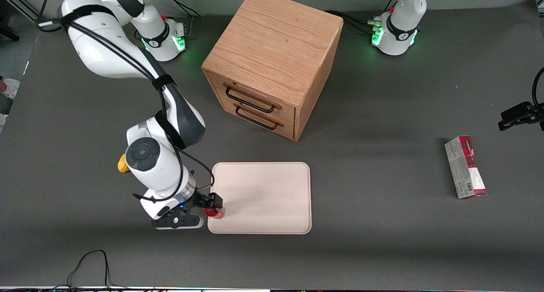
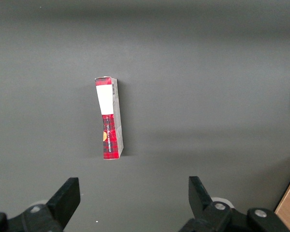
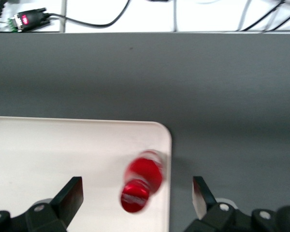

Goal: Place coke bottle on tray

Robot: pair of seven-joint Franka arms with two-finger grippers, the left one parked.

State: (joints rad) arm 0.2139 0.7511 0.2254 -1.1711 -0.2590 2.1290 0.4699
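- Your gripper (image 3: 137,193) is spread wide above the small red coke bottle (image 3: 141,181) — fingers apart from it.
- The bottle stands on the flat cream-white tray (image 3: 48,154), just inside its rim nearest the working arm's end.

Even overhead light is washing the grey counter (image 1: 382,224), no harsh glare. Soft shadows are falling toward the front cam under the cabinet (image 1: 272,62) & the working arm. Green LEDs are glowing at both bases. Wrist cam: coke bottle (image 3: 141,181) is blurring, hand (image 3: 137,198) w/ fingers spread staying sharper.
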